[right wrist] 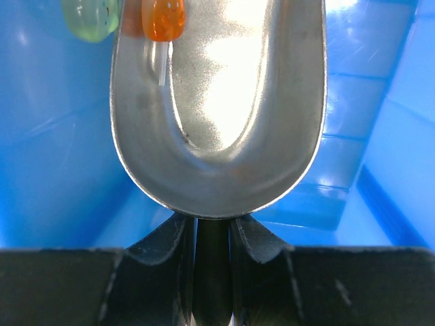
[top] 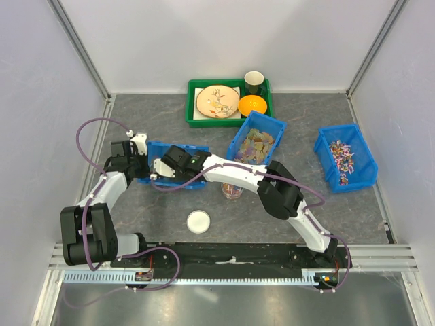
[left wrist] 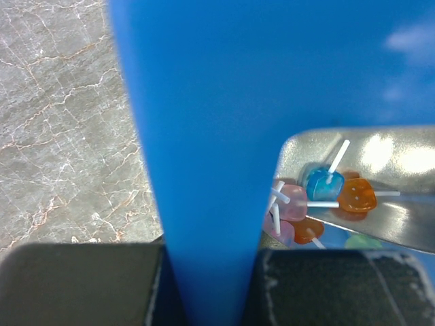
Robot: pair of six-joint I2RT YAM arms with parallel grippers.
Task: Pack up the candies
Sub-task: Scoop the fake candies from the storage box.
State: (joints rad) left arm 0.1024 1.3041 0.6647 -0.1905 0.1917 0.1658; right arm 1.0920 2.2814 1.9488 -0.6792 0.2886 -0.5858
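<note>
The candies (left wrist: 325,185) are small blue, orange and pink sweets with white sticks, lying in a blue bin (top: 194,149) left of centre. My left gripper (left wrist: 211,272) is shut on that bin's blue wall (left wrist: 217,136) and shows in the top view (top: 144,167) at the bin's left end. My right gripper (right wrist: 213,272) is shut on the handle of a metal scoop (right wrist: 224,122) inside the bin. An orange candy (right wrist: 163,19) lies at the scoop's front lip and a green one (right wrist: 92,17) just outside it. The scoop's bowl also holds a blue candy. The scoop also shows in the left wrist view (left wrist: 380,176).
A small clear jar (top: 232,190) holding coloured sweets stands under the right arm, and a white lid (top: 198,221) lies nearer. A blue bin of flat pastel packets (top: 257,142), a blue bin of tiny sweets (top: 344,156) and a green tray (top: 193,109) with plate, cup and orange bowl stand behind.
</note>
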